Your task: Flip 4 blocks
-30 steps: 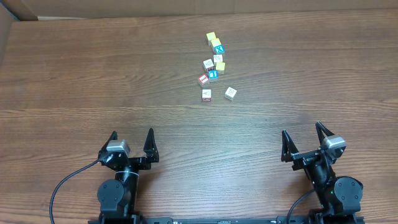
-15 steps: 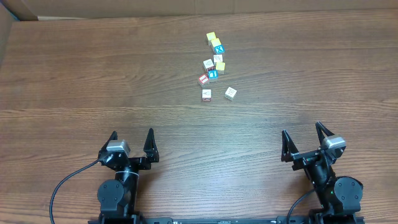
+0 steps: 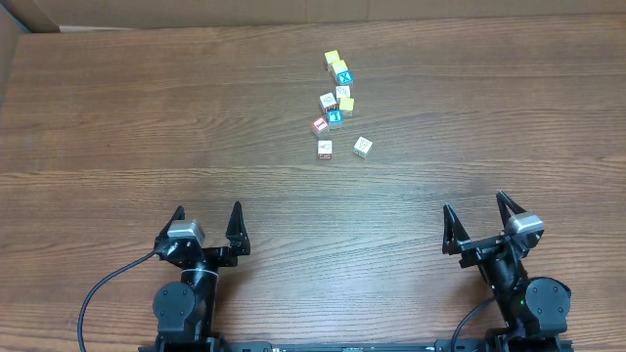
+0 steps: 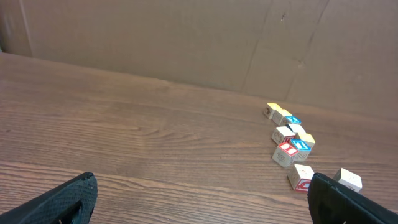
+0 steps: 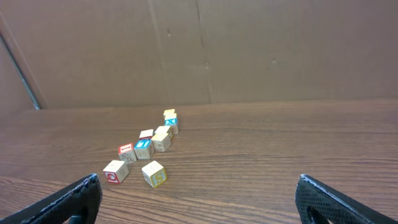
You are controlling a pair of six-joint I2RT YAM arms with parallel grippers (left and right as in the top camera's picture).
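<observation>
On the far half of the table (image 3: pixel 137 108), a little right of its middle, the blocks (image 3: pixel 327 100) lie among a loose string of small square-edged cubes that runs from the back toward the front. Their faces are white or cream with tiny printed pictures. One block carries a red frame (image 3: pixel 320 124), and two more (image 3: pixel 325 149) (image 3: pixel 363 147) sit slightly apart at the near end of the string, each standing alone with wood on every side. Yellow-topped cubes (image 3: pixel 333 59) and blue-faced cubes (image 3: pixel 343 77) are mixed in, several of them touching or nearly touching their neighbours. The tabletop is dark brown wood with long grain running side to side and a dull sheen. A plain cardboard wall (image 5: pixel 280 50) stands along its far edge, just behind the string. The left gripper (image 3: pixel 206 211) and the right gripper (image 3: pixel 474 203) sit at the near edge, well apart. Each has its black pointed fingers spread wide and holds nothing. A broad stretch of wood separates both from the cubes. A black cable (image 3: pixel 98 293) loops beside the left arm.
</observation>
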